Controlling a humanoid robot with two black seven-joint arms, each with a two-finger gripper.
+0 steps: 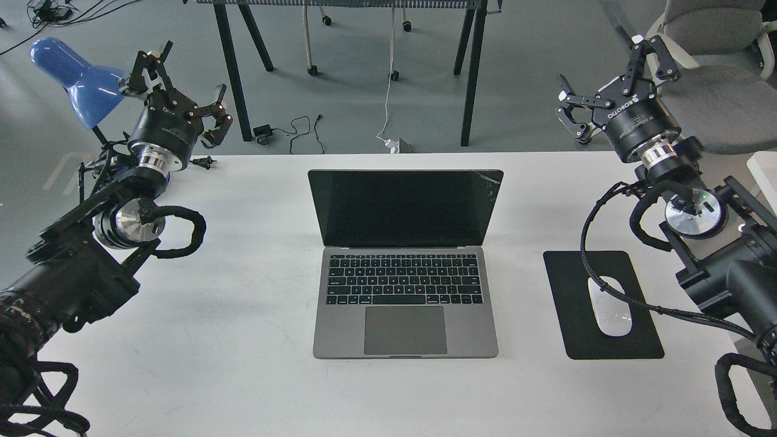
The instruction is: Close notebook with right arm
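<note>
The notebook [405, 267], a space-grey laptop, stands open in the middle of the white table [243, 376], its black screen upright and facing me, keyboard and trackpad exposed. My right gripper [610, 79] is open and empty, held up at the far right beyond the table's back edge, well right of the notebook's screen. My left gripper [179, 82] is open and empty at the far left, next to the blue lamp [76, 76].
A black mouse pad [570, 285] with a white mouse [609, 306] lies right of the notebook. A grey chair [722, 67] stands behind the right gripper. Table legs and cables are on the floor behind.
</note>
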